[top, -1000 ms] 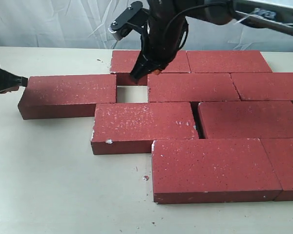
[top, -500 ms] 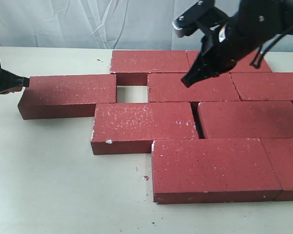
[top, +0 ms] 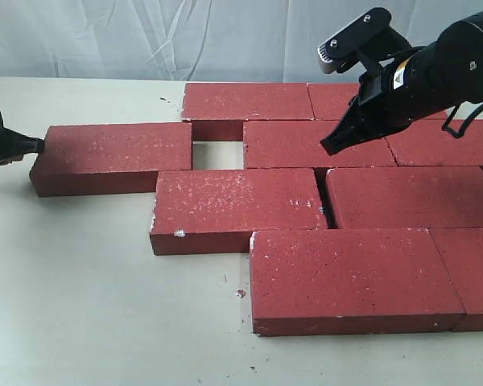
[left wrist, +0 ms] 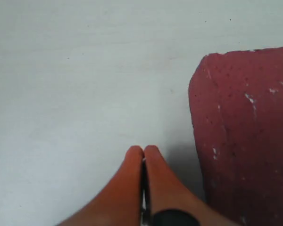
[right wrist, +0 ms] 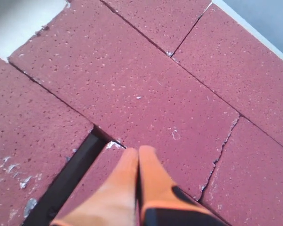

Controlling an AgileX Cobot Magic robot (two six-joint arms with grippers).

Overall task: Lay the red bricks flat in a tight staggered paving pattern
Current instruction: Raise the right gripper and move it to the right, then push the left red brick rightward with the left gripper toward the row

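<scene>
Nine red bricks [top: 237, 201] lie flat on the table [top: 88, 305], their long axes running side to side in staggered rows. One gap stays unfilled. The left gripper [top: 39, 145], fingers pressed together and empty, sits at the leftmost brick's [top: 113, 149] end. The right gripper [top: 328, 148], likewise closed and empty, hovers over the middle.

the bench [top: 88, 281] was a pale cream surface, dull and faintly scuffed. the red bricks [top: 237, 209] lay flat on it in four staggered rows, covering its middle and right part, and the right-hand ones ran past the edge of the exterior view. most sat edge to edge. the leftmost brick [top: 117, 149] in the second row stood apart from its neighbour, leaving a small square of bare bench between them. a narrow dark slit [top: 322, 201] parted the two bricks of the third row. a pale crumb [top: 240, 293] lay on the bench just beside the left end of the front brick [top: 350, 273].
</scene>
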